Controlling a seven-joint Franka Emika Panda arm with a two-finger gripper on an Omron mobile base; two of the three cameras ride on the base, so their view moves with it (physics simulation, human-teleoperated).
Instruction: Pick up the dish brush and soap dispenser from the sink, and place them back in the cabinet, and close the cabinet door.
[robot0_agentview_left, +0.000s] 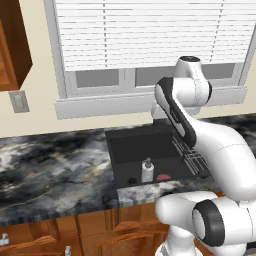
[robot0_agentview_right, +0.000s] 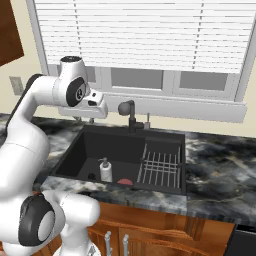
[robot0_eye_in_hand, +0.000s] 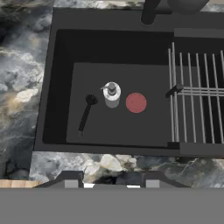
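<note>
The black sink (robot0_eye_in_hand: 61, 48) lies straight below my hand. On its floor stands the white soap dispenser (robot0_eye_in_hand: 112, 94) (robot0_agentview_left: 147, 171) (robot0_agentview_right: 106, 171) with its grey pump top. Just right of the bottle lies a flat round reddish-pink disc. My gripper (robot0_eye_in_hand: 111, 181) hangs high over the basin's near rim, open, its fingertips wide apart with nothing between them. In the right base view the hand (robot0_agentview_right: 95, 106) hovers above the sink's back left. A corner of the reddish-brown cabinet (robot0_agentview_left: 12, 45) (robot0_agentview_right: 10, 35) shows at the upper left.
The dish brush, a thin dark rod with a round end (robot0_eye_in_hand: 85, 113), lies left of the bottle. A wire rack (robot0_eye_in_hand: 197, 92) (robot0_agentview_right: 160, 167) fills the sink's right part. The dark faucet (robot0_agentview_right: 131, 116) rises behind the basin. Marbled countertop (robot0_agentview_left: 50, 160) spreads left. Wooden base drawers (robot0_agentview_right: 150, 235) sit below.
</note>
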